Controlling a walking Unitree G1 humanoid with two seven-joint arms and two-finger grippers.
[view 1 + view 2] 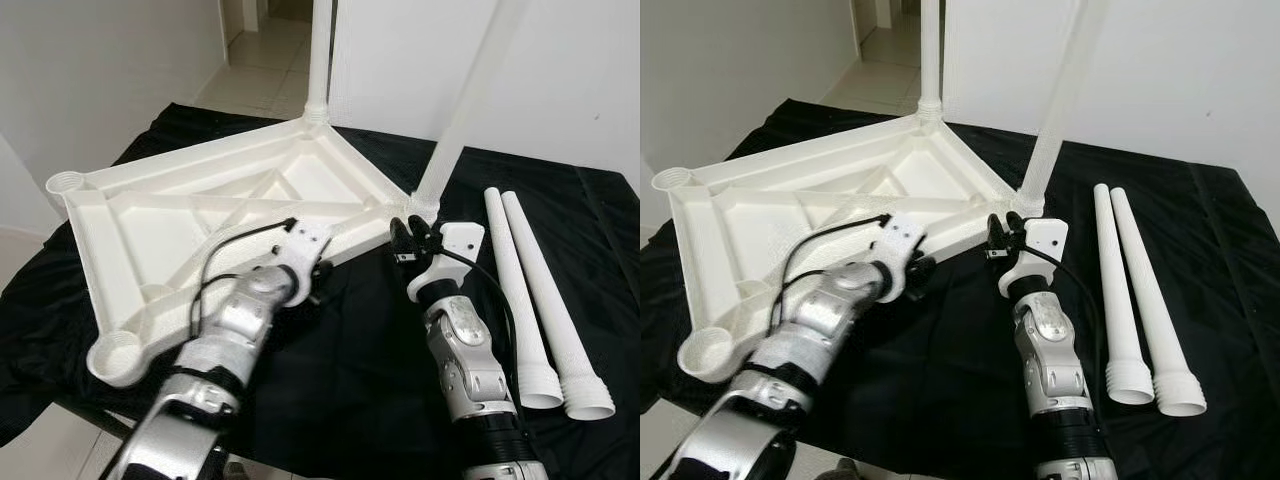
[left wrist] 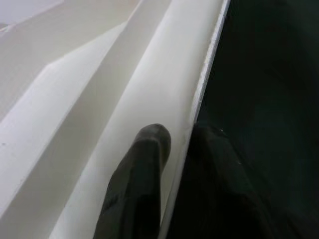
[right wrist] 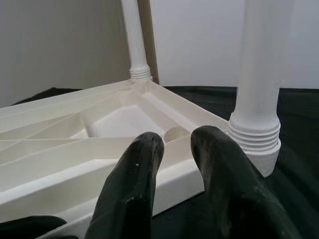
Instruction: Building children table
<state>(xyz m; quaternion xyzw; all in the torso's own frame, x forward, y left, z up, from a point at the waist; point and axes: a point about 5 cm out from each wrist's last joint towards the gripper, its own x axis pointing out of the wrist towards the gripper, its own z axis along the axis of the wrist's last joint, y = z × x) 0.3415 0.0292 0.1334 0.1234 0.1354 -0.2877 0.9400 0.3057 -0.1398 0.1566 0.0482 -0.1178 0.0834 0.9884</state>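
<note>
White walls and pale floor tiles surround a surface covered by a black cloth (image 1: 350, 380), and on that cloth lies the upside-down white tabletop (image 1: 160, 215), its ribbed underside facing up. Two legs already stand in its corner sockets: the far leg (image 1: 320, 60) at the tabletop's far corner and the near leg (image 1: 465, 110) at the corner closest to the right arm. Two empty sockets (image 1: 115, 355) show at the tabletop's other corners. Well apart from the tabletop, to the right of the near leg, two loose legs (image 1: 540, 300) lie side by side on the cloth, their threaded ends toward the robot.

The left gripper (image 2: 174, 144) sits at the tabletop's near rim, one finger (image 2: 144, 169) on the white edge and the other over the dark cloth, so the rim runs between slightly parted jaws; a firm grip cannot be confirmed. The right gripper (image 3: 177, 144) hovers just beside the near leg's base, jaws a little apart with nothing between them.
</note>
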